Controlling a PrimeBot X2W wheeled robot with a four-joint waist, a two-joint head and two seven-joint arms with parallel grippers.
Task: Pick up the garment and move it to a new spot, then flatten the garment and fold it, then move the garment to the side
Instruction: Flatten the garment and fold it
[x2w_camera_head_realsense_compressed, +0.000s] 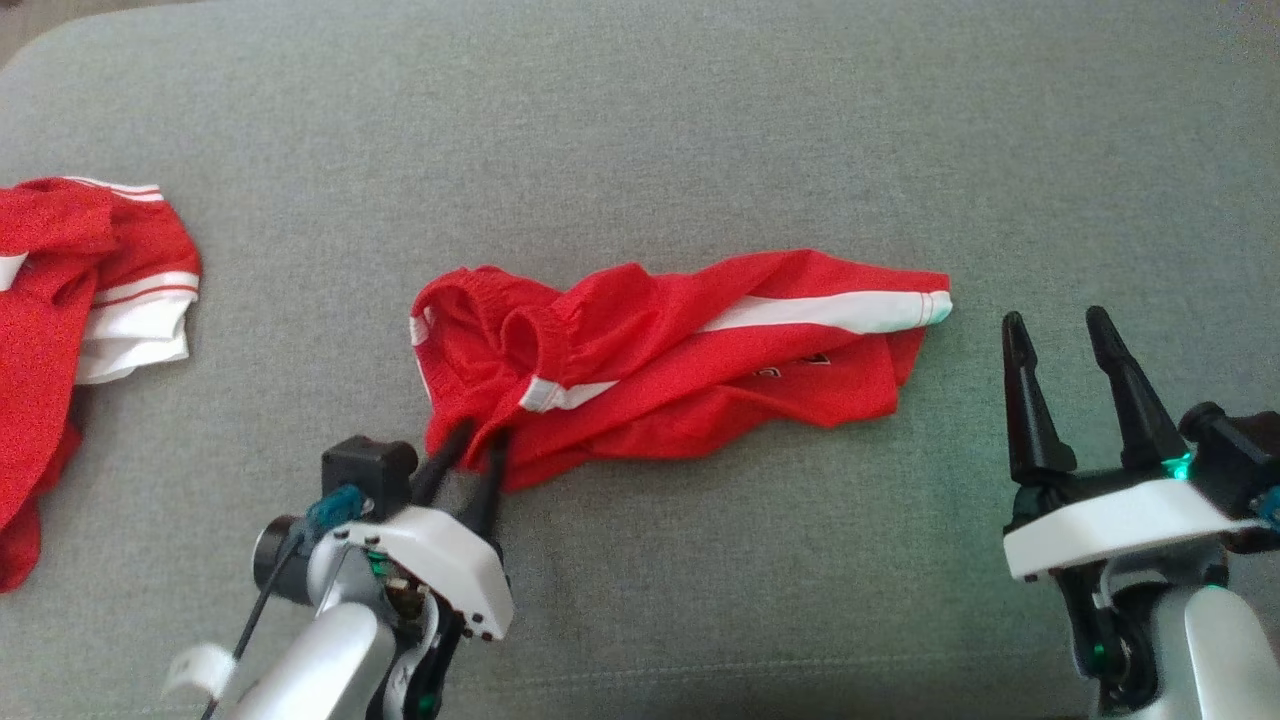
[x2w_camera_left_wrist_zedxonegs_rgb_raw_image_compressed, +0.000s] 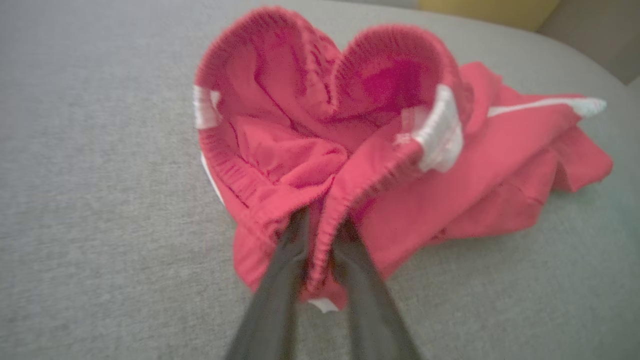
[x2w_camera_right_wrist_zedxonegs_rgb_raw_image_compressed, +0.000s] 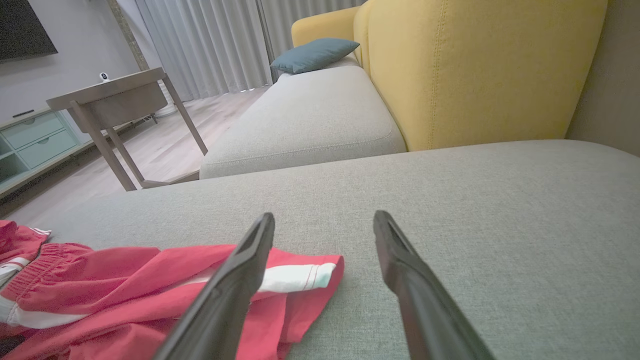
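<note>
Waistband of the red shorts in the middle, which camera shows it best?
The left wrist view: the waistband sits close up, ribbing plain, one edge between the left gripper's fingers. The head view shows it small at the shorts' left end; the right wrist view catches a sliver at its left edge.

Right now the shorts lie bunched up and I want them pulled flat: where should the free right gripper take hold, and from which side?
Probably the white-striped leg hem of the shorts, approached from the right, low along the cushion. That end juts out as a free edge toward the open right gripper, opposite the waistband where the left gripper sits.
</note>
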